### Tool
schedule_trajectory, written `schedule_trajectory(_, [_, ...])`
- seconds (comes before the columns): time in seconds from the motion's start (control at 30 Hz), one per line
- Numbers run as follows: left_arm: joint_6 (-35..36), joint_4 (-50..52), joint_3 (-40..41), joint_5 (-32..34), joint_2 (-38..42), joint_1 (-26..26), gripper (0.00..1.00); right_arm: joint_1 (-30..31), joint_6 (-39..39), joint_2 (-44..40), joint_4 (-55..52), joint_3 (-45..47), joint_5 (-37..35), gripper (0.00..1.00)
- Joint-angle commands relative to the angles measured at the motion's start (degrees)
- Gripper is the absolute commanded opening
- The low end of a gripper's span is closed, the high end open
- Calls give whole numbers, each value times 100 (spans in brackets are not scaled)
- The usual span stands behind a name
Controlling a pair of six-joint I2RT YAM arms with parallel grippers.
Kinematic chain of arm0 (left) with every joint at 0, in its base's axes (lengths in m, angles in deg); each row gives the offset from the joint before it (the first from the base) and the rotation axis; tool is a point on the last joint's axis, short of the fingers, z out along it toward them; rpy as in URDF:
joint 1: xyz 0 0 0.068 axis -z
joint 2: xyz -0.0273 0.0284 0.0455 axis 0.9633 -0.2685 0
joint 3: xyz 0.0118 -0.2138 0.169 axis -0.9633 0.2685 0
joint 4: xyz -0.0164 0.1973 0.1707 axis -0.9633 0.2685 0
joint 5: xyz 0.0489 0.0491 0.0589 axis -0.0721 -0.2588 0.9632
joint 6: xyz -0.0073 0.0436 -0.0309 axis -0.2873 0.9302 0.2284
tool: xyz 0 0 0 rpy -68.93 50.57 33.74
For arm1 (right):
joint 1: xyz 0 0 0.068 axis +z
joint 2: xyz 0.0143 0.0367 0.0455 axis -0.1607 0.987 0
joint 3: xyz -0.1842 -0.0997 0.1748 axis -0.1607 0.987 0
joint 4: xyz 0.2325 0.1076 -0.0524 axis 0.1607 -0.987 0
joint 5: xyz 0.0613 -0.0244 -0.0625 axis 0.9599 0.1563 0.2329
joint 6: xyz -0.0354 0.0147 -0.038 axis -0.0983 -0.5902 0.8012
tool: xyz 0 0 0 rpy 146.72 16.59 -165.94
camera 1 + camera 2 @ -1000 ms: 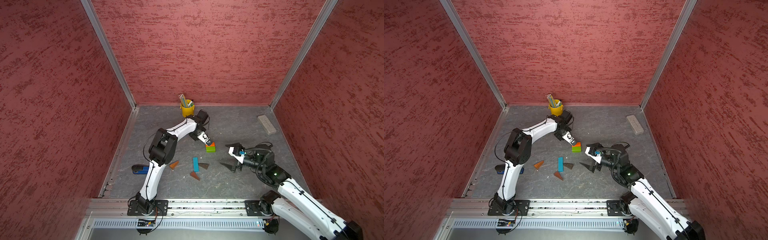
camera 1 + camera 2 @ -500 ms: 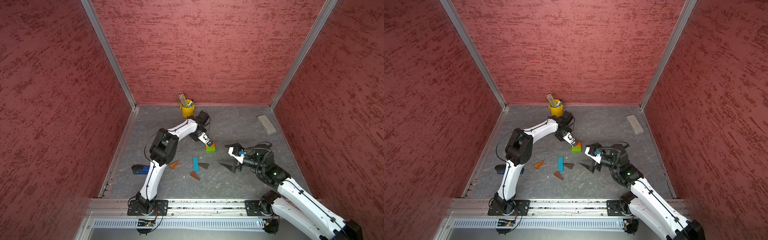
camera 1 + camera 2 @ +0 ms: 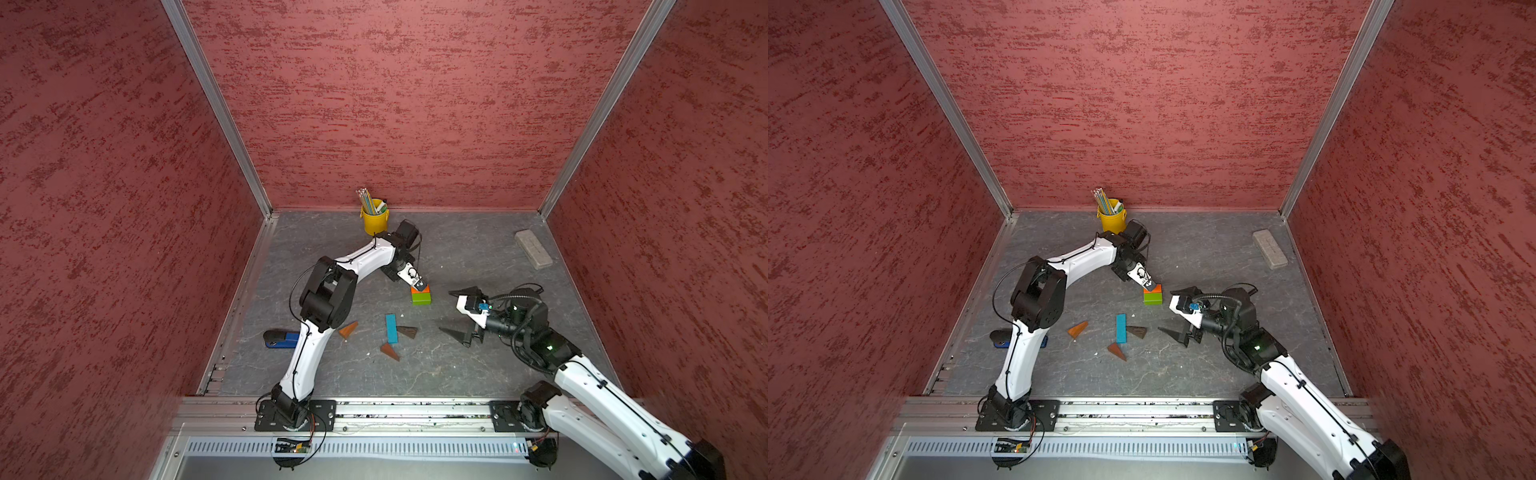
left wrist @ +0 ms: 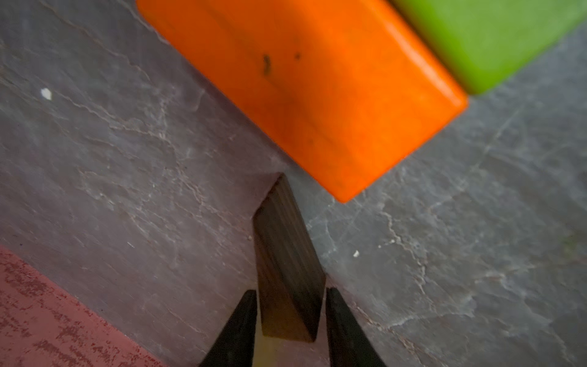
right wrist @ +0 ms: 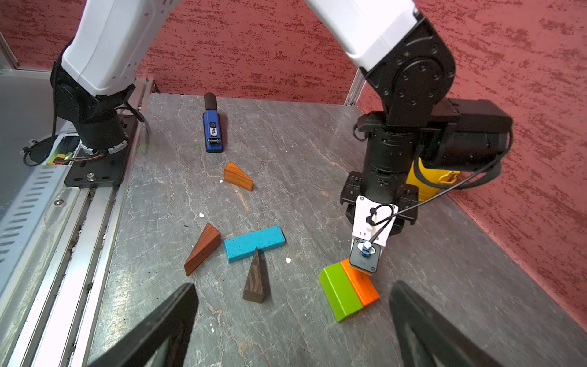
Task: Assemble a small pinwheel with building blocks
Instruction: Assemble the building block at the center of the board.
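One dark wedge [image 4: 286, 270] stands inside the left gripper [image 4: 290, 290] — grip uncertain — tip beside the orange block [image 4: 317, 95].

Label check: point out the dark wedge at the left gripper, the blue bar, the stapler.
dark wedge [image 4: 287, 270], left wrist view, broad face.
blue bar [image 5: 251, 238], right wrist view, top face.
stapler [image 5: 212, 128], right wrist view, blue body.

The left wrist view cuts off the orange block [image 4: 301, 95] and green block [image 4: 495, 38]; whether the left tool [image 4: 290, 289] grips the dark wedge [image 4: 282, 241] is unclear.
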Motion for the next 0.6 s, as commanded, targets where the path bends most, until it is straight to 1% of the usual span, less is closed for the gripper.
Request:
schedule_trajectory(0.0, [72,-101,117,-44,-41,-10,42,2,67,-17,87,22,188,97])
schedule_trajectory(0.17, [30,-164,136,1,-15,-18,45,-4,58,-18,105,26,219,97])
schedule_trajectory(0.57, [4,-382,124,93,-58,-89,47,-2,67,55,149,37,258,97])
